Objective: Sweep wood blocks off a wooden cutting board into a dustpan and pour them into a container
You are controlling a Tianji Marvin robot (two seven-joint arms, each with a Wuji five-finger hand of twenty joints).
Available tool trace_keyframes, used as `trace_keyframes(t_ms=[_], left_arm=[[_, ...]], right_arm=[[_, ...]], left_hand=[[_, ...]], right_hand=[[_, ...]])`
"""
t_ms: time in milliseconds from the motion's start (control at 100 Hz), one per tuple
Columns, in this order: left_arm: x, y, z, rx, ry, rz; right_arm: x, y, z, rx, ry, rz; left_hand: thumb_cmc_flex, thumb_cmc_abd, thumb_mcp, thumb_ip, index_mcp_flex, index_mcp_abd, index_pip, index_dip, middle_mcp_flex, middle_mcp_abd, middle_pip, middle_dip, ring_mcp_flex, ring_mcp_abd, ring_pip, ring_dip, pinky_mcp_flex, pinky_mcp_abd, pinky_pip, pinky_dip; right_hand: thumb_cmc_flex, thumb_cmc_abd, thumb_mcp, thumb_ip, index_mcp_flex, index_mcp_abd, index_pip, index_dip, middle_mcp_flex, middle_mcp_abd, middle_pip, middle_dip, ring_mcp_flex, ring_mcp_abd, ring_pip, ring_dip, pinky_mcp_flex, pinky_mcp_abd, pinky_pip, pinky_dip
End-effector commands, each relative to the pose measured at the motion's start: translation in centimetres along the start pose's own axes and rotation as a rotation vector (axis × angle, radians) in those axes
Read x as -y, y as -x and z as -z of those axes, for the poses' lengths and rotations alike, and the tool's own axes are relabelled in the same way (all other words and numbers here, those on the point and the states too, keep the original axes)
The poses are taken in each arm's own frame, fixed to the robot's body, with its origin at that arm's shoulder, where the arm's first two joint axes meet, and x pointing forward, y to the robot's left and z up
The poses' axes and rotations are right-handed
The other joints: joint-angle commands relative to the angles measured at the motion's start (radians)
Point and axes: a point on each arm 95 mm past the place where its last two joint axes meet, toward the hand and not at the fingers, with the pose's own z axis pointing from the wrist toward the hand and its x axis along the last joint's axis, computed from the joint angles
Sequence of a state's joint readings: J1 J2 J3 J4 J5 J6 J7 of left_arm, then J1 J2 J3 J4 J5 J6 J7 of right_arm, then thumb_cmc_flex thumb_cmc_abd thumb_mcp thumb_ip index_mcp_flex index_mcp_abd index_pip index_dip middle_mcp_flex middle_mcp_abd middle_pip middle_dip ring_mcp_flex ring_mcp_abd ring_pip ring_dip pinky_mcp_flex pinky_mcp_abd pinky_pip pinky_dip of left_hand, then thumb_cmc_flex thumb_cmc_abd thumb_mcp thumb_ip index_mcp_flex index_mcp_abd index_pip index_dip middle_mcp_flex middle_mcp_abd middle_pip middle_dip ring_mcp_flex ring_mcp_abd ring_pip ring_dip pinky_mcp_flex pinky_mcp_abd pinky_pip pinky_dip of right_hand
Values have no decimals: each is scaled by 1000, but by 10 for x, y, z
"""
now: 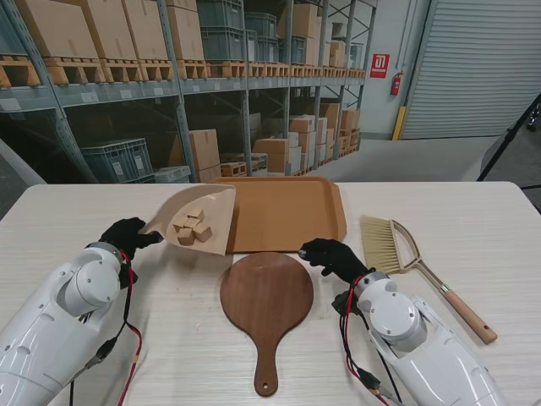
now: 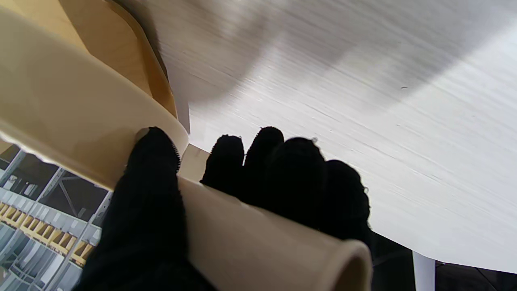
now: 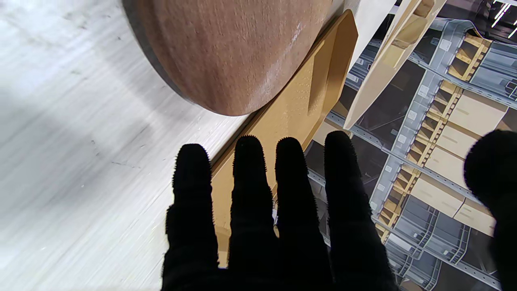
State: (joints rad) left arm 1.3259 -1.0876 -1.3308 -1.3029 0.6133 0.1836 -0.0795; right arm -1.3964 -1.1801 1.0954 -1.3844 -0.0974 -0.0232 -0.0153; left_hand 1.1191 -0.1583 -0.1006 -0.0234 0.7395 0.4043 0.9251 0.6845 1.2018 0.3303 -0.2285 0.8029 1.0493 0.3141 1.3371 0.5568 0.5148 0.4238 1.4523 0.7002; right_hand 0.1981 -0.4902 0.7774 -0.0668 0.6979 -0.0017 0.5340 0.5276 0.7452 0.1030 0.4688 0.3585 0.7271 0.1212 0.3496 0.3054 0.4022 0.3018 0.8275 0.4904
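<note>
Now the wood blocks (image 1: pixel 192 227) sit piled in the dustpan (image 1: pixel 213 217), whose mouth seems to face the tray (image 1: pixel 287 211) on its right, handle toward the left hand (image 1: pixel 127 235) gripping it. The right hand (image 1: pixel 331 254) hovers with fingers (image 3: pixel 250 182) spread, beside the bare cutting board (image 1: pixel 266 296), whose handle points toward me.

Warehouse setting beyond a pale wood-grain table (image 1: pixel 473 216). Tall metal shelving racks (image 1: pixel 182 93) loaded with cardboard boxes (image 1: pixel 127 25), grey crates (image 1: pixel 117 159) and wooden pallets (image 1: pixel 84 69). Grey roller shutter door (image 1: pixel 482 68) at far right, beside a red fire extinguisher (image 1: pixel 395 84) and smooth concrete floor (image 1: pixel 414 161).
</note>
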Motion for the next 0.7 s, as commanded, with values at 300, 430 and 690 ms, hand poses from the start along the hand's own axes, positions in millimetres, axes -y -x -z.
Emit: trace_keyframes(t_ms=[300,430,690], left_arm=[[13,-21,-32,-48,48,-70],[15,-23,-38,-51,59,-103],[16,-24,-45,-44,59,-175]], right_arm=[[9,1,2,8,-26,-16],[9,1,2,8,-22,-19],[10,1,2,12,-25,-27]], left_hand=[[96,163,92,11,65,-6,80,7,51,-400,1569,-38,66,-284,-57,-24,21,-86,35,2],[94,151,95,16,66,-3,74,-11,39,-386,1504,-83,55,-266,-135,-42,24,-85,11,-19],[97,112,103,24,82,14,50,-65,39,-377,1397,-145,79,-240,-254,-74,62,-66,-50,-73]], right_hand=[[-6,14,4,9,7,-22,-8,10,19,9,20,16,-11,-1,18,16,-12,19,-9,32],[-6,15,4,9,7,-22,-9,10,20,7,21,17,-12,-2,18,16,-11,19,-8,32],[-5,14,5,9,8,-21,-8,11,22,9,22,19,-11,-1,18,16,-11,19,-9,33]])
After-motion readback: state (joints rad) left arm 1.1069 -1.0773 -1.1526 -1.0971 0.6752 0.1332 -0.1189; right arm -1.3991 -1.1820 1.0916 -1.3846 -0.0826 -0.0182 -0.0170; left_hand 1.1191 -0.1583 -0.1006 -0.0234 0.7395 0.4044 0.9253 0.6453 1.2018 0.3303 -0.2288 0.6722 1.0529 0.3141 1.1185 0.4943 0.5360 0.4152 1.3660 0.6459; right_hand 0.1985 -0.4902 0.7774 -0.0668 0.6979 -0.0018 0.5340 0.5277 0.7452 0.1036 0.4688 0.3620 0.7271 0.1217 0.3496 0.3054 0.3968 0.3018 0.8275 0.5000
